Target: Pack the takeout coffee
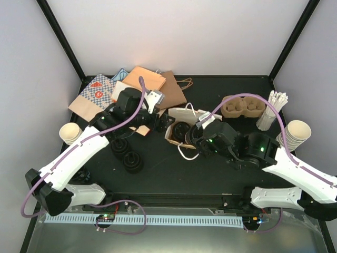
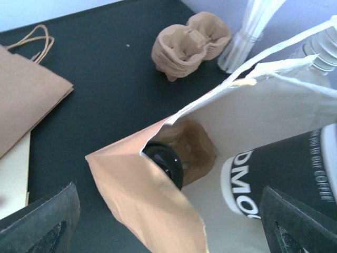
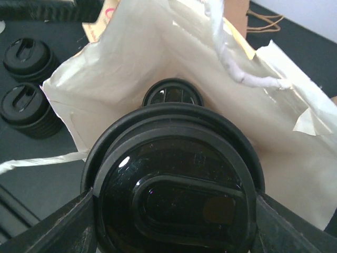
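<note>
A white paper bag [image 1: 185,114] stands open mid-table. My right gripper [image 1: 196,138] is shut on a cup with a round black lid [image 3: 174,195], held at the bag's mouth; its dark printed side [image 2: 284,168] shows in the left wrist view. Deeper in the bag [image 3: 131,68] sits another black-lidded cup [image 3: 172,94], also seen as a lid [image 2: 166,161] beside the brown pulp carrier [image 2: 192,147]. My left gripper [image 1: 158,118] is open at the bag's left side, and the bag's brown flap [image 2: 142,200] lies between its fingers [image 2: 42,221].
A stack of pulp carriers [image 1: 243,107] and a bundle of straws [image 1: 274,108] stand at the back right. Lidless cup stacks lie at the left [image 1: 71,133] and right [image 1: 295,134]. Loose black lid stacks [image 1: 126,153] sit front left. Flat brown bags [image 1: 137,84] lie at the back left.
</note>
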Motion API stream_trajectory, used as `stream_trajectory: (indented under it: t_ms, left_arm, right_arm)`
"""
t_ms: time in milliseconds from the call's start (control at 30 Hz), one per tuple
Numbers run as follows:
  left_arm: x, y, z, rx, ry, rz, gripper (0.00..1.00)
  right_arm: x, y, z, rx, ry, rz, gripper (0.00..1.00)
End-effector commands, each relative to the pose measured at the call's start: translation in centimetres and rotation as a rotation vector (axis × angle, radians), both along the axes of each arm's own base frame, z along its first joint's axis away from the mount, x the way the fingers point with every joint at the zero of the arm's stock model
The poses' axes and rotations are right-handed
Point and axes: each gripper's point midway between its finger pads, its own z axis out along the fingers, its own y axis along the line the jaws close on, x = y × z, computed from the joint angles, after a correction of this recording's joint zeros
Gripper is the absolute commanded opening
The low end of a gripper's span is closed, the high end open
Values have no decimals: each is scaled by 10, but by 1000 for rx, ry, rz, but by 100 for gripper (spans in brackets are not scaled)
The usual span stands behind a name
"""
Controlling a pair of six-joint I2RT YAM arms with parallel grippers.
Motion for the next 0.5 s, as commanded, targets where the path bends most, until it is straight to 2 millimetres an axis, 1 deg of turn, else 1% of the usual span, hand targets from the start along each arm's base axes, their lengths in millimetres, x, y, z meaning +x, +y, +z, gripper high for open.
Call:
stream_trajectory:
  t_ms: [0,167,200,367,467]
  left_arm:
    - [-18,-4,28,-11,-111,-63,96]
    - [-36,-13,31,49,-192,-112,96]
    - [-42,-17,31,66,-215,-137,96]
    - [-55,-29,35,115,-303,-200,96]
    - [-65,-38,35,132,-355,-279,95]
  right_arm:
    - [-13,4,-5,49,26,79,57]
    - [-19,1,-10,83,24,102,57]
    - [-20,0,-12,82,25,103,57]
    - [-22,-2,-12,103,15,114,56]
    - [-23,-3,-13,114,6,116,56]
